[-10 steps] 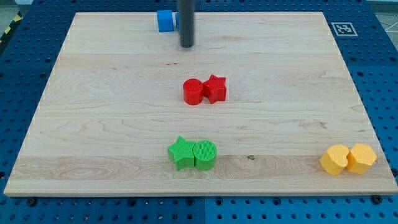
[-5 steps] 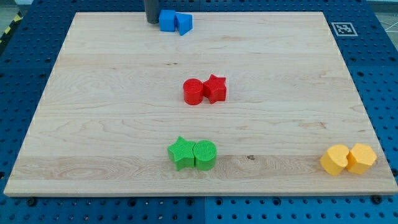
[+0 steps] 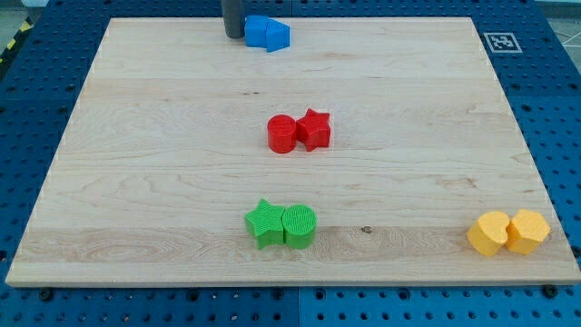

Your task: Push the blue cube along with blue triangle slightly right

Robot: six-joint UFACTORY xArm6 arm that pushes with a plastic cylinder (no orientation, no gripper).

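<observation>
My tip (image 3: 234,35) sits at the far edge of the board (image 3: 136,182), touching the left face of the blue cube (image 3: 257,31). It is a bare rod with nothing to open or close, simply pressed against the block. The blue triangle (image 3: 278,36) is tight against the cube's right side, so the pair stands as one unit, near the far edge and a little left of centre.

I judge the push is in hand: contact is made and the line of force runs through both blocks. The next move calls for a short, straight slide to the right, kept level with the cube's middle so the pair does not rotate or split.

Nearer me lie the red cylinder (image 3: 282,134) and red star (image 3: 314,129), then the green star (image 3: 264,223) with green cylinder (image 3: 300,226), and at the near right two yellow blocks (image 3: 508,232), all well apart from the path.
</observation>
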